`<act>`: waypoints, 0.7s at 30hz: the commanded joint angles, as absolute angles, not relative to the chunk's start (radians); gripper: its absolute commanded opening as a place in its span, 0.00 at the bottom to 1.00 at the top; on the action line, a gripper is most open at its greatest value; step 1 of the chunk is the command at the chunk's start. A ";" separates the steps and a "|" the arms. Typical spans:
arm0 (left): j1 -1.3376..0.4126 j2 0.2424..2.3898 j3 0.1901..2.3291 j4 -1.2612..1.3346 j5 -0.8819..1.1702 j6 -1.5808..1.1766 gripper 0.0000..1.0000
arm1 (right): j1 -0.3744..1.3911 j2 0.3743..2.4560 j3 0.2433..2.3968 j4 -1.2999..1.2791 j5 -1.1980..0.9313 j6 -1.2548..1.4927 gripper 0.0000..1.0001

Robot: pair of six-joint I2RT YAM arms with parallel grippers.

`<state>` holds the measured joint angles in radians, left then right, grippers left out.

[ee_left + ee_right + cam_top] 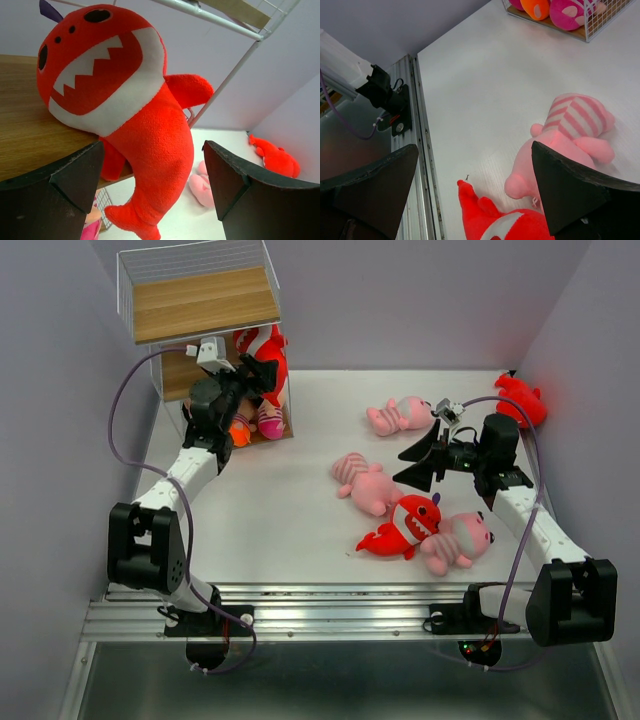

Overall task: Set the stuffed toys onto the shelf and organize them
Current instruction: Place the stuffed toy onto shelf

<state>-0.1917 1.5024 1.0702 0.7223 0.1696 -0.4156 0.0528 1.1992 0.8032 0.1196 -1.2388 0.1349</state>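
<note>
Task partway, we are judging: shark point(140, 115) on shelf point(205, 302), left gripper point(152, 150) spread around it, right gripper point(474, 150) spread, empty; five toys point(365, 483) waiting on table point(270, 510).

left arm point(190, 472): white-and-black jointed arm, reaching forward, wrist raised
left gripper point(153, 150): black two-finger jaws spread wide, clamping nothing
right arm point(528, 520): same build, elbow bent, wrist low
right gripper point(475, 150): black jaws wide apart, pointing left, empty

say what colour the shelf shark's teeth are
White teeth on the red shark; best in the left wrist view.
</note>
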 commanded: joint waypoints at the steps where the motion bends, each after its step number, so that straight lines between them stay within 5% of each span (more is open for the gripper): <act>1: -0.210 1.516 1.163 0.733 0.120 -0.388 0.90 | 0.046 1.198 0.801 0.152 -1.258 0.118 1.00; 8: -0.229 1.568 1.233 0.655 0.061 -0.399 0.87 | 0.046 1.195 0.802 0.152 -1.258 0.118 1.00; 21: -0.230 1.594 1.261 0.609 0.069 -0.407 0.56 | 0.037 1.190 0.802 0.153 -1.259 0.118 1.00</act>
<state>-0.2234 1.5894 1.2076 0.5999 0.0669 -0.4149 0.0452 1.1992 0.8032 0.1196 -1.2392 0.1345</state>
